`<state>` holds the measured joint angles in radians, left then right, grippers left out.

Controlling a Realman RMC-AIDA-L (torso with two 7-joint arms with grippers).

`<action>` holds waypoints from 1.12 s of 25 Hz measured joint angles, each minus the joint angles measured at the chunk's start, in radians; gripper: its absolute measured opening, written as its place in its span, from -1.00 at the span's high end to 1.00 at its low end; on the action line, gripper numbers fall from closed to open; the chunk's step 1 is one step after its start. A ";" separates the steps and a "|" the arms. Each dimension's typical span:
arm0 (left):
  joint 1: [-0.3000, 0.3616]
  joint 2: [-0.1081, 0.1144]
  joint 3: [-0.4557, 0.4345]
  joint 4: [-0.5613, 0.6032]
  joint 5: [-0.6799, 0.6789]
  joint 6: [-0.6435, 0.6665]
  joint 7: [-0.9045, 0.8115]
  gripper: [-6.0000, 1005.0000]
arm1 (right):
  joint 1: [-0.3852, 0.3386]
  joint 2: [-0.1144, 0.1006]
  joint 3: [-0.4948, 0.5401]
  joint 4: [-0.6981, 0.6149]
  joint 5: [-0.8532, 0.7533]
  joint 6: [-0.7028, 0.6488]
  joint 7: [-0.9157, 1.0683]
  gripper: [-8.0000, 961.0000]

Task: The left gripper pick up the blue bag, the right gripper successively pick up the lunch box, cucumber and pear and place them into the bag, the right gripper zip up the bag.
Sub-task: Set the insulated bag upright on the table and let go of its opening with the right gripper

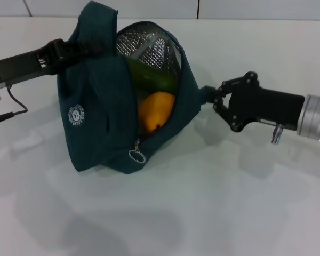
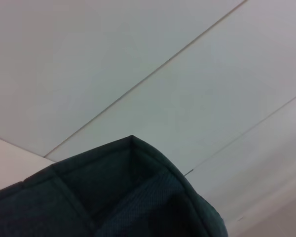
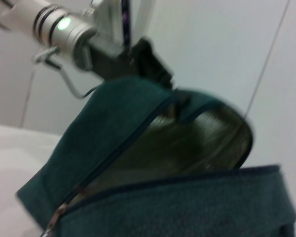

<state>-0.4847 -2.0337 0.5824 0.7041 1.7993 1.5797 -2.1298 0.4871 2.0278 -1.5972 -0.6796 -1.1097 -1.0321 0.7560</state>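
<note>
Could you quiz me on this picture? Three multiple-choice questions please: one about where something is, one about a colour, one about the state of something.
1. Where is the pear?
A. on the table
B. inside the blue bag
C. in the right gripper

2. What colour is the bag's lining?
A. silver
B. red
C. black

3. The bag's zipper is:
A. fully closed
B. mostly open
C. missing

Answers:
1 B: it shows through the opening, below the cucumber.
2 A: shiny foil shows at the top.
3 B: the ring pull sits at the low end.

The left gripper holds the bag's top.
</note>
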 joint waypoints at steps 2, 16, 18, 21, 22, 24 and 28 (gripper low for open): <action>0.000 -0.002 0.002 0.000 0.000 0.002 0.000 0.86 | -0.021 0.000 0.000 -0.023 0.035 -0.003 -0.030 0.88; -0.019 -0.038 0.009 -0.015 -0.014 0.056 0.002 0.85 | -0.158 -0.011 0.026 -0.201 0.143 -0.092 -0.104 0.88; -0.021 -0.045 0.010 -0.032 -0.014 0.058 0.008 0.86 | -0.181 -0.016 0.043 -0.216 0.142 -0.117 -0.104 0.88; -0.033 -0.049 0.011 -0.075 -0.015 0.060 0.021 0.86 | -0.216 -0.026 0.087 -0.228 0.137 -0.168 -0.098 0.88; -0.043 -0.051 0.011 -0.095 -0.015 0.061 0.030 0.86 | -0.227 -0.028 0.101 -0.231 0.136 -0.181 -0.097 0.88; -0.063 -0.054 0.012 -0.135 -0.016 0.063 0.053 0.86 | -0.258 -0.032 0.143 -0.236 0.131 -0.225 -0.092 0.88; -0.091 -0.057 0.037 -0.219 -0.022 0.060 0.124 0.85 | -0.291 -0.036 0.209 -0.228 0.081 -0.296 -0.064 0.88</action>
<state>-0.5758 -2.0905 0.6196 0.4854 1.7769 1.6396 -2.0062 0.1962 1.9918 -1.3883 -0.9076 -1.0282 -1.3282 0.6924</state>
